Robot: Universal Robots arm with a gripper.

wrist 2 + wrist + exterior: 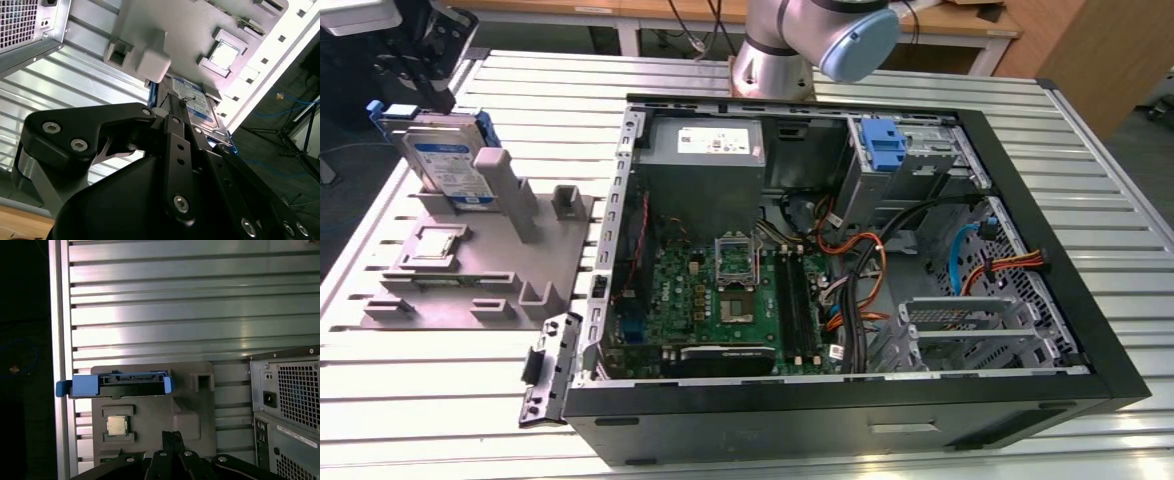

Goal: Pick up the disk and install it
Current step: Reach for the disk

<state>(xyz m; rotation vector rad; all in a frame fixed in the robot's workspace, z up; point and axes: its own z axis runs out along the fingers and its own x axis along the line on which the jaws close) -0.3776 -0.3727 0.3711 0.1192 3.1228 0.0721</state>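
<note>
At the exterior view's left the disk point(447, 165) stands on edge in a grey holder point(480, 260) on the slatted tabletop point(440, 400). The gripper point(424, 78) hangs just above it. In the first wrist view its jaws look pressed together and pinch nothing. To the right lies the open computer case point(854, 400), with a blue carrier point(886, 150) at its far side.

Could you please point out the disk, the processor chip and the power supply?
disk point(443, 162): exterior view, labelled face.
processor chip point(116, 426): first wrist view, metal lid.
power supply point(707, 150): exterior view, labelled face.
</note>
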